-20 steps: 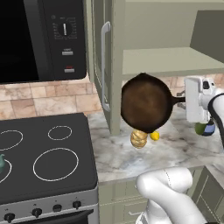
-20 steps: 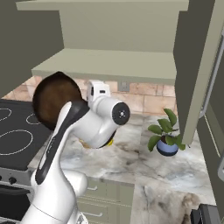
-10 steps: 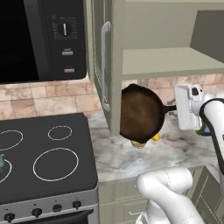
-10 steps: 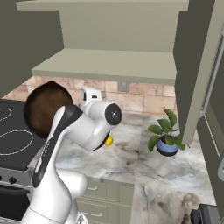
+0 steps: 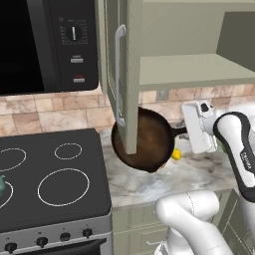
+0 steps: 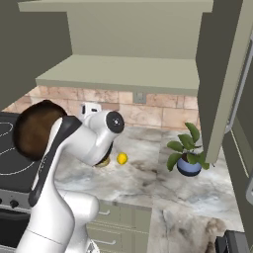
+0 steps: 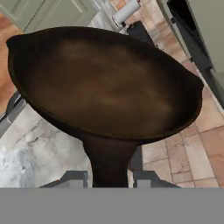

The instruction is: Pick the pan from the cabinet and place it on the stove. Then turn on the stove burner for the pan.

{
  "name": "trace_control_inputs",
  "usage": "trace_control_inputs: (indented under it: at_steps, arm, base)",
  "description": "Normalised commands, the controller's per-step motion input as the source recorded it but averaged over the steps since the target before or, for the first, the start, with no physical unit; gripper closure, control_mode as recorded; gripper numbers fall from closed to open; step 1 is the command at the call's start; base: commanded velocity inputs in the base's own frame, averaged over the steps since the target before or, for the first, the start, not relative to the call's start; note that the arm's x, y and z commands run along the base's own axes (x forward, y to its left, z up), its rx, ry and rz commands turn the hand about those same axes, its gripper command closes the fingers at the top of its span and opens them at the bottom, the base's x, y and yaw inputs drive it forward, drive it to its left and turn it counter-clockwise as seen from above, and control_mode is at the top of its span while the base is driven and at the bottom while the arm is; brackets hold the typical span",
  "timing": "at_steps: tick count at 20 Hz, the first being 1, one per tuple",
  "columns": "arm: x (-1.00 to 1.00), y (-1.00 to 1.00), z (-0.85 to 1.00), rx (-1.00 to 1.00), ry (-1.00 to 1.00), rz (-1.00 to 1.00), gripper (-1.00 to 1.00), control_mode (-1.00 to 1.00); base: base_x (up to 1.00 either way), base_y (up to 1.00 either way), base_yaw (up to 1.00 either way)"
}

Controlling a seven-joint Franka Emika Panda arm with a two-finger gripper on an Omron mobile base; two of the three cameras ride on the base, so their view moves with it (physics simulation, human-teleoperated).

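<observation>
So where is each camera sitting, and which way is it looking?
Left base view: behind the arm's left, facing the stove and the pan; white arm lower right.
Right base view: behind its right, facing the counter; arm lower left.
Hand view: on the hand, looking along the pan's handle.
All three show the pan.

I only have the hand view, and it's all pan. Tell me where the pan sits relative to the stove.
Observer: In the left base view, the pan hangs over the marble counter, just right of the stove, tipped on edge.
Operator: Name what's close to it.
Observer: The edge of the open cabinet door overlaps the pan's left half from that camera.
Operator: Give me the target.
Observer: The large single-ring stove burner lies bare at the stove's front; a teal kettle stands left of it.
</observation>
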Motion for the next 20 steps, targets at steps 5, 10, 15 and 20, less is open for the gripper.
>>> trace_control_inputs:
  at_steps: [5, 10, 15, 20]
  arm:
    - [0.06, 0.39, -0.27, 0.0, 0.15, 0.03, 1.0, -1.0]
    - [0.1, 0.25, -0.32, 0.01, 0.1, 0.03, 1.0, -1.0]
    - [0.1, 0.27, -0.33, 0.0, 0.08, 0.02, 1.0, -1.0]
    - [0.09, 0.29, -0.33, 0.0, 0.07, 0.02, 1.0, -1.0]
  base:
    - [0.0, 0.0, 0.0]
    - [0.0, 0.0, 0.0]
    - [0.0, 0.0, 0.0]
    - [0.0, 0.0, 0.0]
